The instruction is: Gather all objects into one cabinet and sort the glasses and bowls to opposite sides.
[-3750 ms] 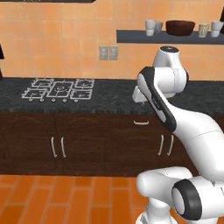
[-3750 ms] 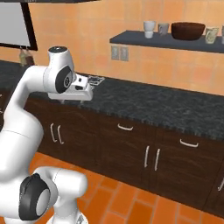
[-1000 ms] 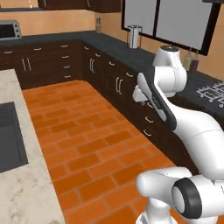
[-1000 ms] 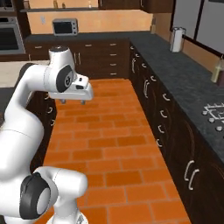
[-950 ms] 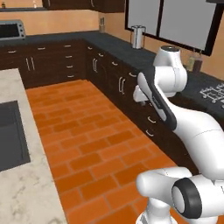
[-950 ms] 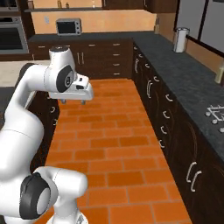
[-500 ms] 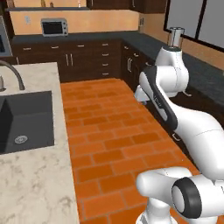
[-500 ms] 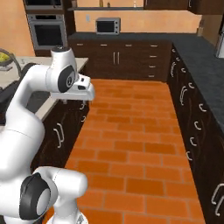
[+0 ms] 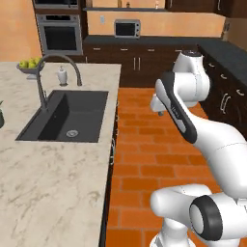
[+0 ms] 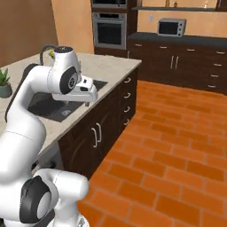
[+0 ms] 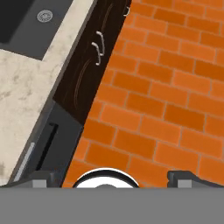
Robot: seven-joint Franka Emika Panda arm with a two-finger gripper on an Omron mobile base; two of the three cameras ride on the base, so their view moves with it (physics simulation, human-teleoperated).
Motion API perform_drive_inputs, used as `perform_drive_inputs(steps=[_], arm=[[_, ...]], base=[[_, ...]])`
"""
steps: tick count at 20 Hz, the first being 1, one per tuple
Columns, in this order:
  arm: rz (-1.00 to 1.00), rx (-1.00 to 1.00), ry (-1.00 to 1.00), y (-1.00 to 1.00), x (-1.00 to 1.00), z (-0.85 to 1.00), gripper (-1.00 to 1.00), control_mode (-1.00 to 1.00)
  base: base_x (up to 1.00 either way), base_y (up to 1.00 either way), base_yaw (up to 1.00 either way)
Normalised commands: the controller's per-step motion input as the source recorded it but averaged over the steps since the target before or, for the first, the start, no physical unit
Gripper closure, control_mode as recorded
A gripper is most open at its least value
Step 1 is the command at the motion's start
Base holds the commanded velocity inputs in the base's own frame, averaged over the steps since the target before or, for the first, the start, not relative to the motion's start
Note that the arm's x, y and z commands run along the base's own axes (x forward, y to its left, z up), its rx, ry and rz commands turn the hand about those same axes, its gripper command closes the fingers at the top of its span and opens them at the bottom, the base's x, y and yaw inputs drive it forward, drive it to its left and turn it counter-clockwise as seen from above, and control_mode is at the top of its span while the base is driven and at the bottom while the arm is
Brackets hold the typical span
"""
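Observation:
My gripper (image 10: 88, 103) hangs open and empty at the end of the folded arm, over the edge of the kitchen island. From the left base it shows as the white hand (image 9: 157, 107) above the brick floor. Looking down along the hand, the two dark fingertips (image 11: 41, 177) stand far apart with nothing between them. The glasses and bowls are out of view. A dark wall shelf (image 9: 120, 8) runs above the microwave, holding small things I cannot make out.
The marble island (image 9: 58, 173) with a black sink (image 9: 67, 116), faucet (image 9: 48, 72) and soap bottle (image 9: 61, 76) lies to my left. Its dark cabinet doors (image 11: 94, 57) border the orange brick floor (image 10: 177, 146). Oven (image 9: 60, 34), microwave (image 10: 171, 27) and dark counters line the far wall.
The whole scene has swung as the base turned, from the window counter to the island with the sink. The arm keeps the same folded pose and the gripper stays open.

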Motion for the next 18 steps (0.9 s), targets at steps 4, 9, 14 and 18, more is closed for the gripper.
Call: perform_drive_inputs(steps=[4,9,14,18], arm=[[0.00,0.00,0.00,0.00,0.00,0.00,-1.00,1.00],[0.00,0.00,0.00,0.00,0.00,0.00,-1.00,1.00],[0.00,0.00,0.00,0.00,0.00,0.00,-1.00,1.00],[0.00,0.00,0.00,0.00,0.00,0.00,-1.00,1.00]], base=[[0.00,0.00,0.54],[0.00,0.00,0.54],[0.00,0.00,0.55],[0.00,0.00,0.57]])
